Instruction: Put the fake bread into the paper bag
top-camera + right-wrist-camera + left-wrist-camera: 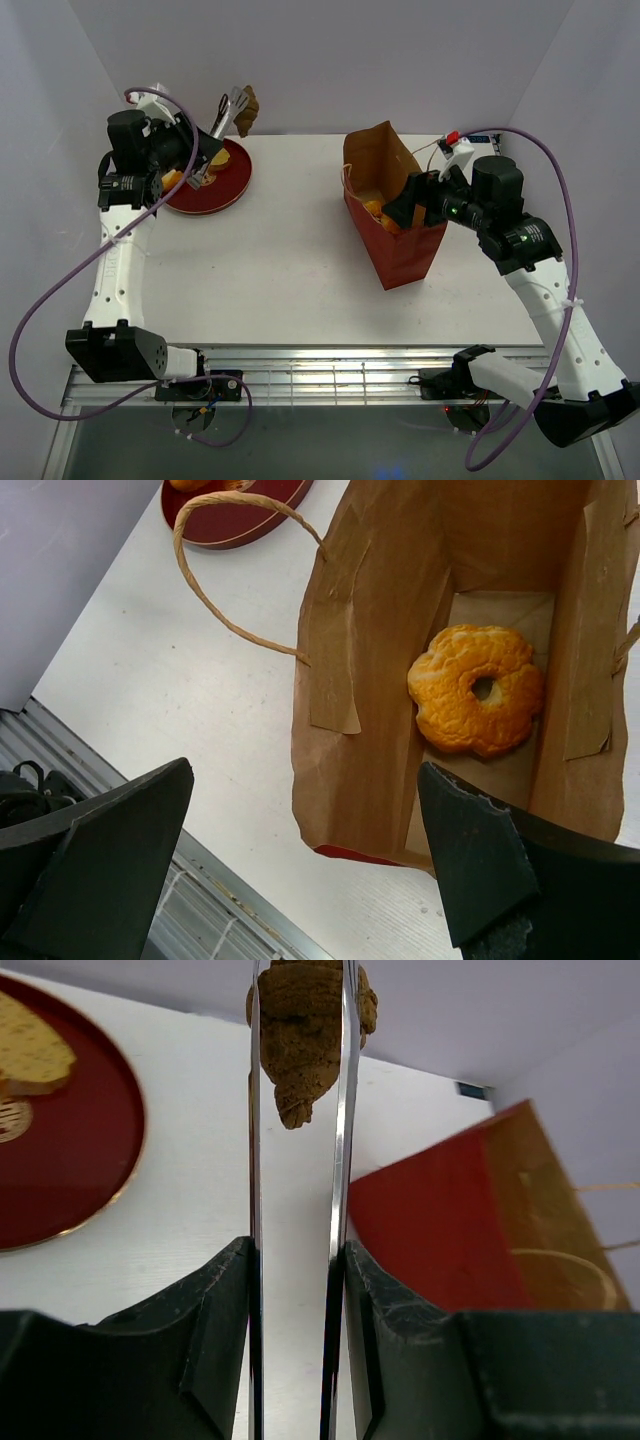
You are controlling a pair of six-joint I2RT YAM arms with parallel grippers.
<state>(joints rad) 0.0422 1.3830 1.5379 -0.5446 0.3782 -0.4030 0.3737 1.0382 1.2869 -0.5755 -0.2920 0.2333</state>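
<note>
My left gripper (203, 148) (297, 1250) is shut on thin metal tongs (342, 1110). The tongs pinch the dark brown bread piece (248, 106) (305, 1030) and hold it in the air beyond the red plate (225, 188). A yellow-brown piece (32, 1055) and another piece (172, 179) lie on the plate. The reddish-brown paper bag (402, 250) (440, 1220) (370, 630) stands open at the right. The orange ridged bun (476, 690) (375, 208) lies on its bottom. My right gripper (400, 205) (305, 770) is open and empty over the bag's near rim.
The bag's pale string handle (215, 500) loops out over the table towards the plate (235, 515). White walls close in the table at the back and sides. A metal rail (320, 365) runs along the near edge.
</note>
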